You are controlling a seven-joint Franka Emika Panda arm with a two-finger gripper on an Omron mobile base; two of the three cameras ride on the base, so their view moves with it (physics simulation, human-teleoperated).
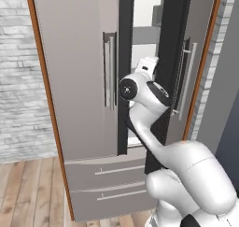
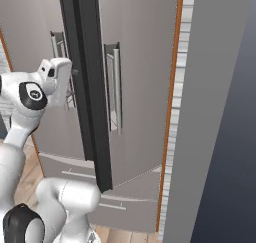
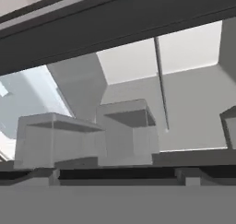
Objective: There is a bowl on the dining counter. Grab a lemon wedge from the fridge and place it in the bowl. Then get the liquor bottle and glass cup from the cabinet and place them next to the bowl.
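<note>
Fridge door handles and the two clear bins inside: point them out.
left door handle (image 1: 110,71), left base view, mid bar.
right door handle (image 1: 187,76), left base view, mid bar.
left bin (image 3: 57,142), hand view, front wall.
right bin (image 3: 126,138), hand view, front wall.

Two clear bins (image 3: 87,135) sit side by side, seemingly on a shelf inside the fridge (image 1: 79,104).

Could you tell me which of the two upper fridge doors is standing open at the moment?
The right-hand door is open, swung out so its dark inner edge faces the cameras. The left-hand door sits flush and shut, its handle facing forward.
</note>
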